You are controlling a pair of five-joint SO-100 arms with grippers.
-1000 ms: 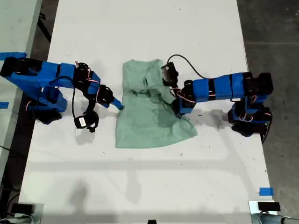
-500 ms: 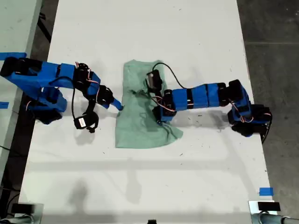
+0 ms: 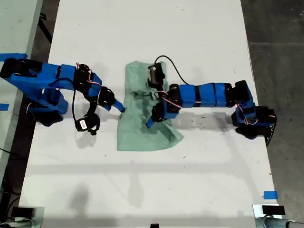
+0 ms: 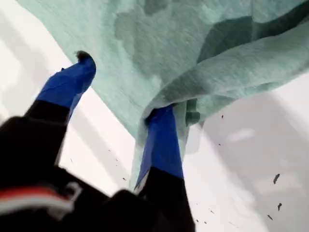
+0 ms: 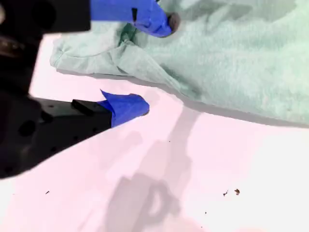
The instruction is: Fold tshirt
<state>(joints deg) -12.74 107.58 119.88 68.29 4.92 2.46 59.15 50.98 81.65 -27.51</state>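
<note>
Mint-green tshirt (image 3: 142, 114) is rumpled and partly folded, its exterior-view right side pulled over the middle. It sits mid-counter (image 3: 152, 190) between both arms. Long axis runs top to bottom in the exterior view, narrower end toward the top, wider end toward the bottom. My first end effector (image 4: 123, 101) is over the cloth, jaws spread, a fold draped on one finger. My second end effector (image 5: 149, 63) sits open at the shirt's edge.
</note>
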